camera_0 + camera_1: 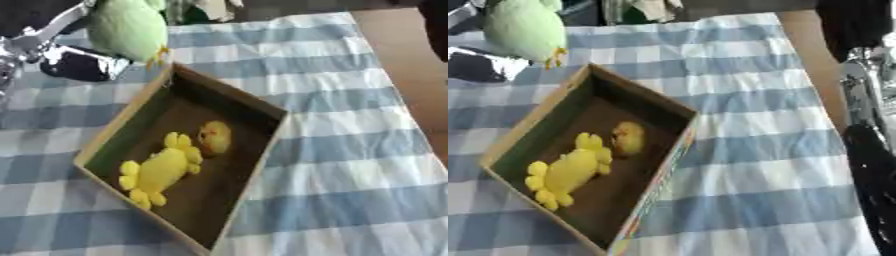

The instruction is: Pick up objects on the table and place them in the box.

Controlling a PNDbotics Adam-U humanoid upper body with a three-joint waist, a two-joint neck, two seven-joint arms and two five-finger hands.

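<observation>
1. At far left of the left eye view, the left arm [35, 42], silver and black, comes in from the upper corner. The left hand [83, 62] sits behind a pale green plush toy [129, 27]; whether its fingers curl round the toy I cannot tell, blurred.
2. Green plush toy: rounded body, small orange-yellow bit at its lower edge, just above the far corner of the box. Lifted, not resting on the cloth.
3. Box [109, 127]: open cardboard, rectangular, set askew on the bench, long axis running from upper centre to lower centre-left. Dark floor inside.
4. Inside the box, left half: yellow plush toy [160, 170] with stubby limbs, lying flat on the floor near the left wall.
5. Just beside it, touching or nearly so: a small round yellow-orange object [214, 137], toward the far end of the box. Kind not clear.
6. Bench covered by blue-and-white checked cloth [350, 150]; bare brown bench [411, 65] shows at upper right.
7. At the right edge of the right eye view: the right arm [868, 150], black with silver, hanging down off the cloth. Right hand not made out.
</observation>
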